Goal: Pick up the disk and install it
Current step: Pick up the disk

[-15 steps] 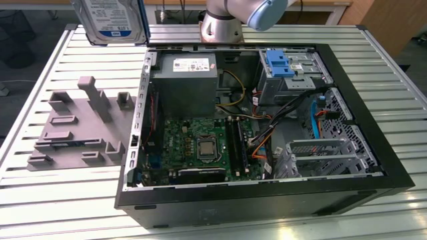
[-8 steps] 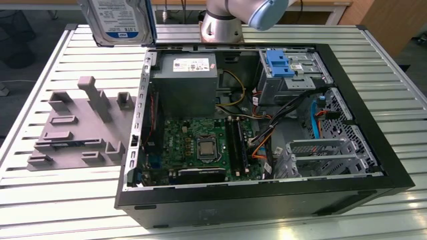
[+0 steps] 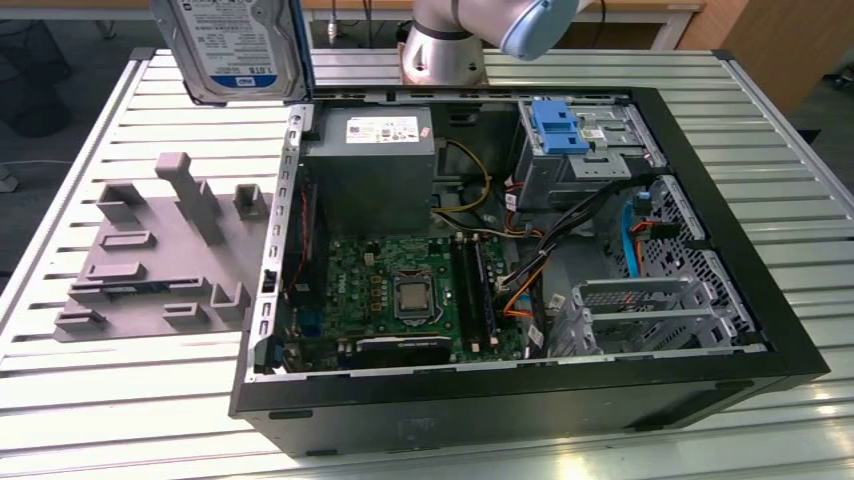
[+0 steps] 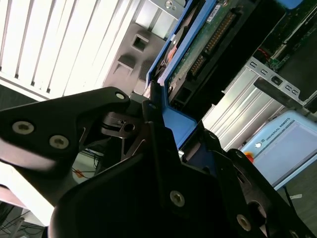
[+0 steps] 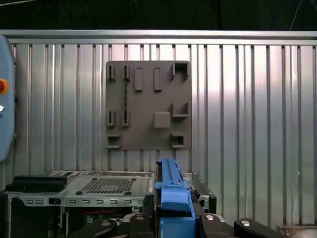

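The disk (image 3: 234,45), a silver hard drive with a white-and-blue label, hangs in the air above the table at the exterior view's upper left, past the far left corner of the open computer case (image 3: 534,250). A blue bracket rims its edge. In the second wrist view my gripper (image 4: 163,116) is shut on the blue bracket (image 4: 178,121), and the disk's green circuit board (image 4: 213,34) extends beyond the black fingers (image 4: 148,144). In the first wrist view the bracket's blue edge (image 5: 172,191) stands between the gripper (image 5: 173,218) fingers.
Inside the case sit a grey power supply box (image 3: 367,150), the motherboard (image 3: 400,290), a blue latch flat on top of the drive bay and a metal drive cage (image 3: 654,315). A grey slotted holder plate (image 3: 160,250) lies on the slatted table (image 3: 134,400) beside the case.
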### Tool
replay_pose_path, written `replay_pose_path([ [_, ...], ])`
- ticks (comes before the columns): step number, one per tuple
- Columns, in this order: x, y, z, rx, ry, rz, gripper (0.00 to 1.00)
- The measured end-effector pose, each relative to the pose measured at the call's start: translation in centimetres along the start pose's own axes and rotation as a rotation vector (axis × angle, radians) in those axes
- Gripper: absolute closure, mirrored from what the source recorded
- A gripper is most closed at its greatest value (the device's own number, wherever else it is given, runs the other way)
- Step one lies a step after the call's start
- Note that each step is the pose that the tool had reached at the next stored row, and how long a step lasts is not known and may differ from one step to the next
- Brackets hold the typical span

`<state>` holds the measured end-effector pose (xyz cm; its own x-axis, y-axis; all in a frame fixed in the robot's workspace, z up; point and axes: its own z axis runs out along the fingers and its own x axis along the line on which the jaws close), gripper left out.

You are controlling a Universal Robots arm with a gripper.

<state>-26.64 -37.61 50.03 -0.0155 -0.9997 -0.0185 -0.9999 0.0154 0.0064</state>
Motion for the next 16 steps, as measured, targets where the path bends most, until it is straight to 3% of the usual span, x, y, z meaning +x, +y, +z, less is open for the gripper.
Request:
replay_pose_path([
  [16, 0.05, -3.06, -0.02, 0.0, 0.0, 0.0, 0.64],
])
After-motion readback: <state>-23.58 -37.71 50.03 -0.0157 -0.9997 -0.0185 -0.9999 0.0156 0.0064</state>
